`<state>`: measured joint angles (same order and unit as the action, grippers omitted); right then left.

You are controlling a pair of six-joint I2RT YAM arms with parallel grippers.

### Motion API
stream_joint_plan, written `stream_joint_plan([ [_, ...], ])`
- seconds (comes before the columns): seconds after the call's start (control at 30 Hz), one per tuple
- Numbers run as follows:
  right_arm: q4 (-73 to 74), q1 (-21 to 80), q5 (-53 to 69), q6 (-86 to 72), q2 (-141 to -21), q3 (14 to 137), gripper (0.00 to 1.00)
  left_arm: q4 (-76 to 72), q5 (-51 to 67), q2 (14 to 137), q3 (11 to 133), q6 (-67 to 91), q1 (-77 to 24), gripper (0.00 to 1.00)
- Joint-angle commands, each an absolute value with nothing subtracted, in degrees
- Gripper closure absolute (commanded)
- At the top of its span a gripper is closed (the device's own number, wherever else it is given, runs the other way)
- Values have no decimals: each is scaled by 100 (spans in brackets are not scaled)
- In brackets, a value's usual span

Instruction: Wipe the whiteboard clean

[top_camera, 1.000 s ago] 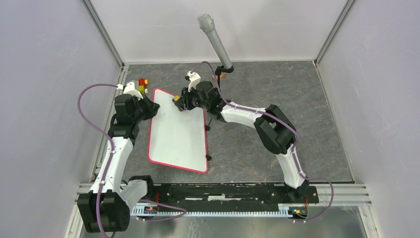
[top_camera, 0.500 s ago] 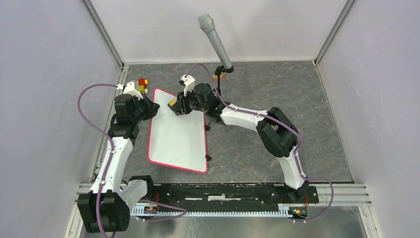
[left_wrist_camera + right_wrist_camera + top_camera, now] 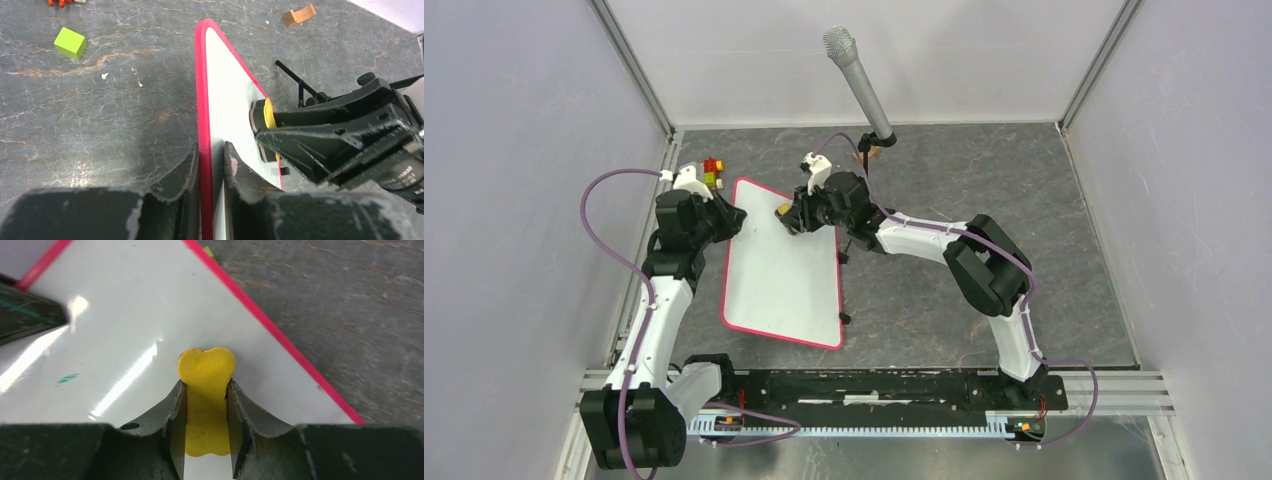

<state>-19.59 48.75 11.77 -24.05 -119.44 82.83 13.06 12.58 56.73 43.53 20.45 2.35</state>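
Note:
The whiteboard, white with a red-pink rim, is held tilted above the dark table left of centre. My left gripper is shut on the board's left rim near its far corner; in the left wrist view the red rim runs between the two fingers. My right gripper is shut on a yellow eraser with a black underside and presses it on the board near its far edge. A small green mark shows on the board left of the eraser.
A grey microphone on a stand rises behind the board. Small coloured blocks lie at the far left, with a green cube and an orange piece in the left wrist view. Black clips sit on the board's right edge.
My right gripper slid the eraser left along the board's far edge, then back to the right. The left arm and the board have not moved.

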Motion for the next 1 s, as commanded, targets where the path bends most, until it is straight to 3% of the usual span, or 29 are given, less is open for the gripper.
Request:
stream_joint_plan([
  [0.0,-985,4921,948,-2343,-12367,8038,70,1439,1461,5678,4298,1476,79,98],
  [0.57,-778,6046,1309,-1370,-11938,8848,68,1441,1474,5724,4315,1494,79,98],
  [0.8,-975,6436,1667,-1503,-11807,8022,69,1441,1502,5721,4320,1516,79,98],
  [0.97,-1169,6173,1534,-1614,-11661,7619,69,1419,1522,5693,4309,1529,81,98],
])
